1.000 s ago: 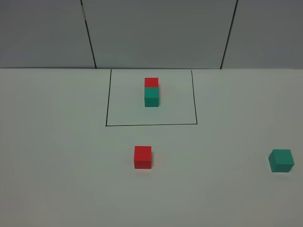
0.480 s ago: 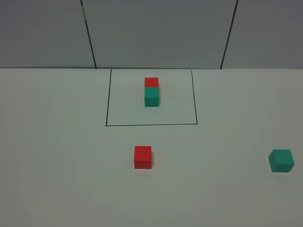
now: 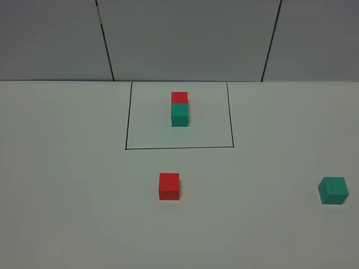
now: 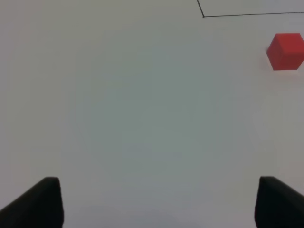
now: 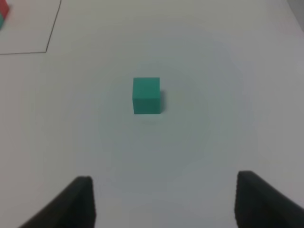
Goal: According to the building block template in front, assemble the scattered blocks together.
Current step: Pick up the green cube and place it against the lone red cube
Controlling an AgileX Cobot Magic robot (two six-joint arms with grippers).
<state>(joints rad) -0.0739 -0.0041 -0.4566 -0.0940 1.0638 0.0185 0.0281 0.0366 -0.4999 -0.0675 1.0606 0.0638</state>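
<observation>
Neither block moved in the last second: your red block point(image 3: 169, 186) sat lower centre, the teal block point(image 3: 333, 190) far right, both below the framed template point(image 3: 179, 109), and left fingers point(image 4: 45, 202) and right fingers point(image 5: 71, 204) stood spread and empty, so joining hadn't begun.

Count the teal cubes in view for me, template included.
2. The template teal cube sits inside the black rectangle, touching the template red cube. The loose teal cube lies alone at the far right of the high view. Nothing looks hidden.
</observation>
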